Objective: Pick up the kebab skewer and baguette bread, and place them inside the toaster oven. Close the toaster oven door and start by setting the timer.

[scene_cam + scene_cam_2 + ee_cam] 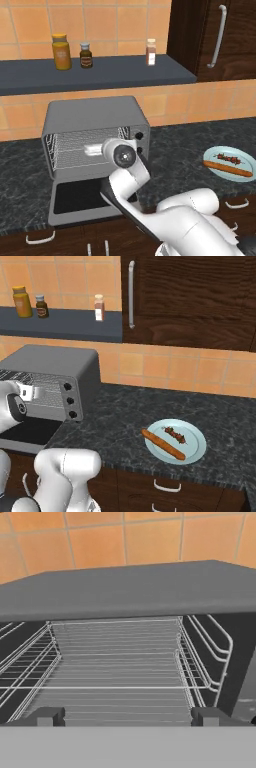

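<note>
**Grey oven lying open, food waiting on the plate**

Grey metal is what I am looking at first — the toaster oven (95, 122) is sitting on the dark speckled desk (130, 406) with its cavity open. The toaster oven door (80, 200) is hanging down flat in front, its dark glass pane facing up. Inside, the wire rack (117, 662) is lying bare, with wire guides running along both side walls.

The hand (125, 716) is hovering just in front of the cavity, pointing straight in at the rack; its two dark fingertips (45, 716) are standing wide apart with nothing between them — released and carrying nothing.

Well off to the right, the pale blue plate (197, 448) is resting on the desk. The baguette bread (162, 444) is lying across it at a slant, and the kebab skewer (174, 434) is lying just beside it on the far side. Neither is near the oven.

Black knobs (70, 401) are running down the oven's right face. Above, on the dark shelf (110, 72), three jars (61, 51) are standing against the orange tiles.
</note>
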Robot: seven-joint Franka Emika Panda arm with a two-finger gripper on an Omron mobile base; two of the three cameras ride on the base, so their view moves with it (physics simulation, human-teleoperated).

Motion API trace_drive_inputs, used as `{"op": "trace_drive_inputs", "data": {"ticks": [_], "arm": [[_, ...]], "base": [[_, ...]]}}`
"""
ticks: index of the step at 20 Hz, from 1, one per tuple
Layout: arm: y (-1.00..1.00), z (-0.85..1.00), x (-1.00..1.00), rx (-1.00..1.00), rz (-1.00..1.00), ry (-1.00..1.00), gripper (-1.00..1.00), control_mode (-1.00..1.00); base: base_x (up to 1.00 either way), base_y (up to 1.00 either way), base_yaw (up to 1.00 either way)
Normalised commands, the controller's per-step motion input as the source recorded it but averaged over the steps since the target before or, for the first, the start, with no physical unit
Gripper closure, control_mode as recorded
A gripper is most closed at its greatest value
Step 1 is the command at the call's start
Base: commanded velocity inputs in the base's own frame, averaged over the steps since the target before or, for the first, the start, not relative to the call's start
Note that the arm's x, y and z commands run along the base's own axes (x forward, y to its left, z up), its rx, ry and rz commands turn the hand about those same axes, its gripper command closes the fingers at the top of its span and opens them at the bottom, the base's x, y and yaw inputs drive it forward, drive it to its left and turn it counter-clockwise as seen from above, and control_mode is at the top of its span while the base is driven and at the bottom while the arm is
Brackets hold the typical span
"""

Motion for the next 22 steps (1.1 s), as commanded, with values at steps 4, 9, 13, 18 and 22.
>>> {"op": "trace_drive_inputs", "data": {"ticks": [4,9,13,18,22], "arm": [[0.09,-0.10,0.38,0.00,0.00,-0.02,-1.00,-1.00],[0.02,-0.18,0.30,0.00,0.00,-0.01,-1.00,-1.00],[0.03,-0.03,0.24,0.00,0.00,0.00,-1.00,-1.00],[0.00,-0.07,0.24,0.00,0.00,0.00,-1.00,-1.00],[0.00,-0.14,0.05,0.00,0.00,0.00,-1.00,-1.00]], "base": [[0.00,0.00,0.00],[0.00,0.00,0.00],[0.00,0.00,0.00],[0.00,0.00,0.00],[0.00,0.00,0.00]]}}
